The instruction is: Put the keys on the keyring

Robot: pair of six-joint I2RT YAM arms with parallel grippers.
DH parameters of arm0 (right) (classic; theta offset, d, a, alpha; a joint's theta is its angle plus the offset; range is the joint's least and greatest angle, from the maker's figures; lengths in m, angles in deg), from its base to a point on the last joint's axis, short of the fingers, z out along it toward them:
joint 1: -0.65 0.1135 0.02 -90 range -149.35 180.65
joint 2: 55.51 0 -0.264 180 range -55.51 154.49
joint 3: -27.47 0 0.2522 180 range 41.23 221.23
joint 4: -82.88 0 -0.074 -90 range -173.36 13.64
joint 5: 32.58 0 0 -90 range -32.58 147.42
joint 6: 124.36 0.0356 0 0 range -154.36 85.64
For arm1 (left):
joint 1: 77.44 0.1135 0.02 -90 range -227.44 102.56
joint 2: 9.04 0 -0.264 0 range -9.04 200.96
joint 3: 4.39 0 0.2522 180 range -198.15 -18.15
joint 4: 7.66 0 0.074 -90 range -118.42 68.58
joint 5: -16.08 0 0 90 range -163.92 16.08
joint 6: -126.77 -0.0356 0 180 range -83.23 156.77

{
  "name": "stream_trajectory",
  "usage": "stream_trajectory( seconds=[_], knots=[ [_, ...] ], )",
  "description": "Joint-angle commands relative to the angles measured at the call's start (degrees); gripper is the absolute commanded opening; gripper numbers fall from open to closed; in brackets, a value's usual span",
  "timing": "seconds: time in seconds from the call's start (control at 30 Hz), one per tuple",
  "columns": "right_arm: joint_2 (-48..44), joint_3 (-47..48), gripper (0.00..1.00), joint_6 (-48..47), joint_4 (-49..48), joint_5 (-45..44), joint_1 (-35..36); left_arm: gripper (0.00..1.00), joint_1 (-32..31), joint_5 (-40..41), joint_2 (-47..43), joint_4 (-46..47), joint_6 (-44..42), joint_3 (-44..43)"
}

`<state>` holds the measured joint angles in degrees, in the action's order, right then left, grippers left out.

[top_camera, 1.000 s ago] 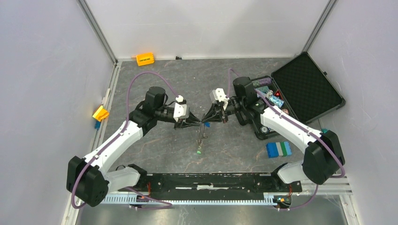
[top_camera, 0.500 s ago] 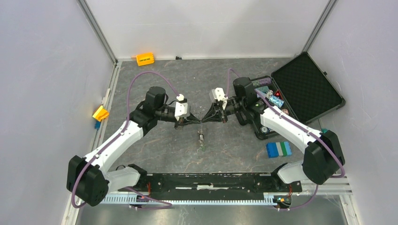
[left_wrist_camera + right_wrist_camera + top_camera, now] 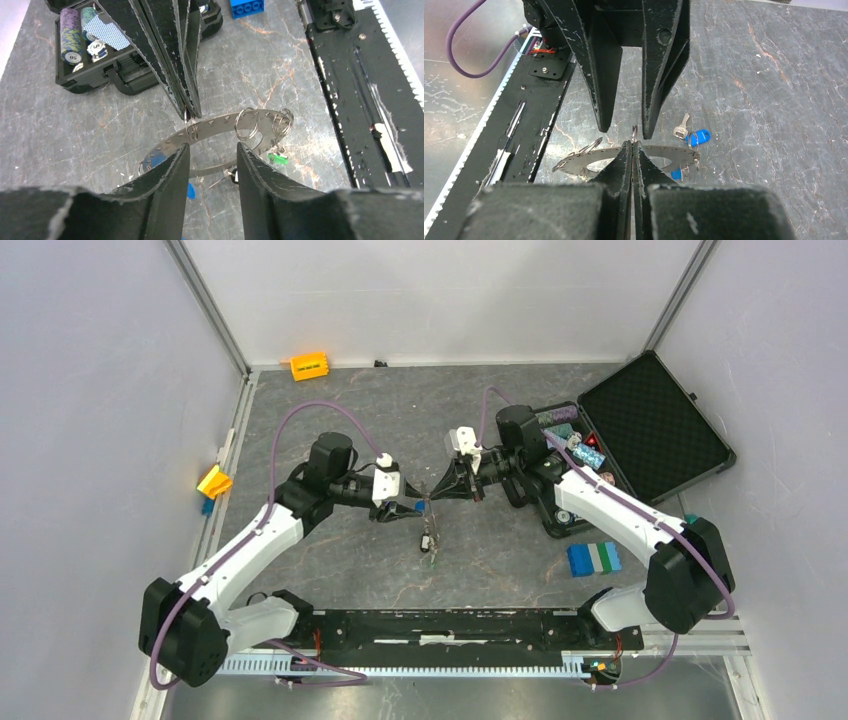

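Observation:
The keyring (image 3: 220, 125), a flat silvery ring with a toothed edge, hangs above the table from a small split ring. My right gripper (image 3: 633, 141) is shut on that split ring, with the keyring (image 3: 574, 161) tilted just below its fingertips. Keys dangle from the keyring on small rings: a green tag (image 3: 276, 158), a black tag (image 3: 233, 176) and blue tags (image 3: 698, 136). My left gripper (image 3: 212, 147) stands open facing the right one, its fingertips just short of the keyring's band with nothing between them. From above, both grippers (image 3: 418, 510) (image 3: 430, 497) meet at mid table.
An open black case (image 3: 655, 425) with poker chips (image 3: 71, 35) lies at the right. A blue and green block (image 3: 594, 558) sits near the right arm's base. An orange block (image 3: 309, 366) and a yellow one (image 3: 214, 481) lie at the left. A black rail (image 3: 450, 625) runs along the front edge.
My left gripper shut at the keyring, then opened and moved down a little. The right gripper stayed shut and holds the keyring alone.

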<state>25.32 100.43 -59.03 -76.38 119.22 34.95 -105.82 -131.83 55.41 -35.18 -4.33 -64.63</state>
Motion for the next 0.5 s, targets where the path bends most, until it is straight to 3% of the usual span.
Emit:
stream_trajectory(
  seconds=[0.0, 0.07, 0.23, 0.47],
  knots=[
    [-1.64, 0.55, 0.00, -2.63, -0.27, 0.57, -0.12, 0.51, -0.30, 3.56, -2.55, -3.29, -5.65, -0.06],
    [-1.57, 0.55, 0.00, -3.28, 0.15, 0.54, -0.12, 0.57, -0.29, 4.90, -2.89, -3.29, -5.58, -0.10],
    [-1.24, 1.34, 0.00, -4.33, 1.80, -0.76, 0.19, 0.58, -0.28, 6.76, -2.78, -4.96, -6.32, -1.25],
    [-2.28, 2.83, 0.00, -5.90, 4.68, -4.95, 0.71, 0.57, 0.30, 19.88, -3.85, -8.93, -5.50, -2.04]
  ],
)
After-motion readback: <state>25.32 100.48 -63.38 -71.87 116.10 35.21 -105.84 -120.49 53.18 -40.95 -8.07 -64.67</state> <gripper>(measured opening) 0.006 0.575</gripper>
